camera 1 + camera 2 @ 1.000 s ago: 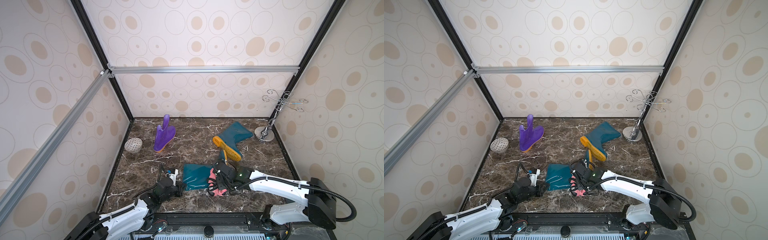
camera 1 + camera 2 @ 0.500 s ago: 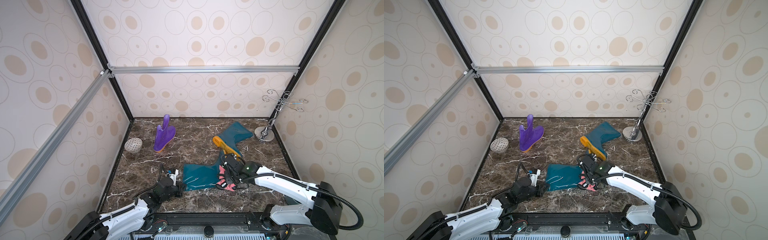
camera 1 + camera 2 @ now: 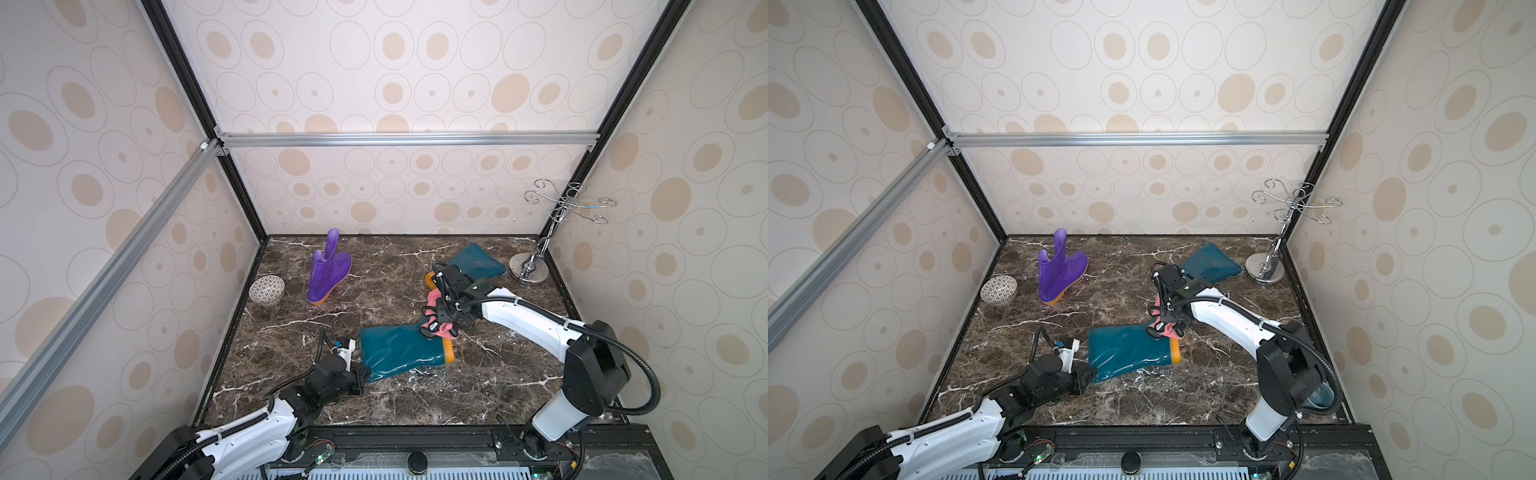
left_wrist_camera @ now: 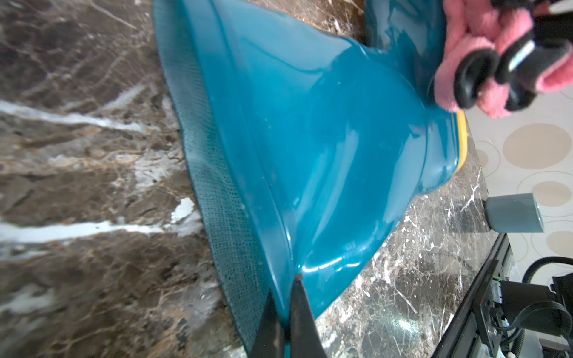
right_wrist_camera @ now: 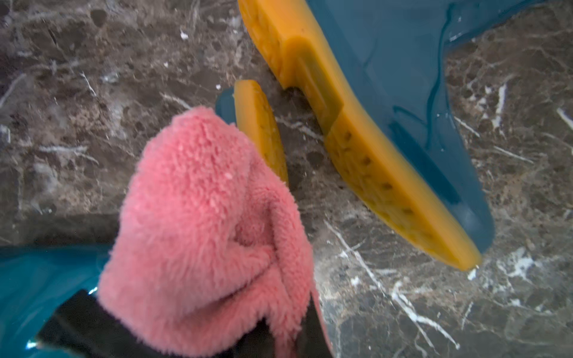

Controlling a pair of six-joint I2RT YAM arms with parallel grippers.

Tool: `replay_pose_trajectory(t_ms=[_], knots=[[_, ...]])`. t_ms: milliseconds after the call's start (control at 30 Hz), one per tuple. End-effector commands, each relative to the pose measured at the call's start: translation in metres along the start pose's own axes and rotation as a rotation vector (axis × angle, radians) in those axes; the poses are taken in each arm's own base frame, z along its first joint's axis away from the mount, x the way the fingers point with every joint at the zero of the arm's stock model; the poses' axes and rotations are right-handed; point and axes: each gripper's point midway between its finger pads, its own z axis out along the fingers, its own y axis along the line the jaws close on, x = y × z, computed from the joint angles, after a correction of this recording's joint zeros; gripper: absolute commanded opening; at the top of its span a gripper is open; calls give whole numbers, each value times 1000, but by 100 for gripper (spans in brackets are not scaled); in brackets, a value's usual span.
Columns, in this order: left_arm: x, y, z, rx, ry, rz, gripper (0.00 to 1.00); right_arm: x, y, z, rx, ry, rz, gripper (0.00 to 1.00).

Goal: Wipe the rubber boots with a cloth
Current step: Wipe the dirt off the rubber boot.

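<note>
A teal rubber boot lies on its side at the front of the marble floor, its orange sole pointing right. My left gripper is shut on the rim of its shaft. My right gripper is shut on the bunched pink cloth, which rests on the boot's foot by the sole. A second teal boot lies just behind. A purple boot is at the back left.
A patterned bowl sits by the left wall. A chrome hook stand stands in the back right corner. A grey cup is near the right arm's base. Walls close in three sides.
My right gripper has dragged the cloth along the near teal boot, from its middle to the foot by the sole and farther back. The left gripper and the boot's shaft have stayed put.
</note>
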Motion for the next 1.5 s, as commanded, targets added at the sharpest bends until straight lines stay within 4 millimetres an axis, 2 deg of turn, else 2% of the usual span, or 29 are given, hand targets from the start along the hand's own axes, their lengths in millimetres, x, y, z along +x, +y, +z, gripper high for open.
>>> replay_pose_trajectory(t_ms=[0, 167, 433, 533, 600, 767, 967, 1067, 1167, 1233, 1300, 1367, 1467], knots=[[0, 14, -1, -69, 1, -1, 0, -20, -6, 14, 77, -33, 5, 0], [1, 15, -1, -70, 5, 2, 0, -44, 4, 15, 73, -83, 12, 0], [4, 14, 0, -59, 15, -1, 0, -74, 31, -29, -84, -186, 57, 0], [6, 14, 0, -53, 20, -5, 0, -80, 45, -34, -163, -243, 51, 0], [6, 13, 0, -50, 20, -2, 0, -84, 50, -24, -161, -242, 34, 0], [6, 14, 0, -53, 22, -2, 0, -94, 48, 20, -74, -143, 24, 0], [6, 14, -2, -54, 20, -3, 0, -113, 57, 44, -53, -185, 2, 0], [6, 14, -2, -56, 17, -5, 0, -107, 61, 61, -55, -153, -13, 0], [6, 15, -3, -54, 12, -10, 0, -95, 68, 66, -50, -128, -48, 0], [6, 15, -3, -51, 9, -16, 0, -92, 74, 60, -68, -158, -63, 0], [6, 15, -3, -53, 7, -15, 0, -98, 77, 41, -102, -215, -50, 0], [6, 15, -2, -54, 10, -13, 0, -107, 85, 11, -165, -287, -47, 0], [5, 14, -2, -53, 11, -10, 0, -109, 99, -26, -192, -375, -85, 0]])
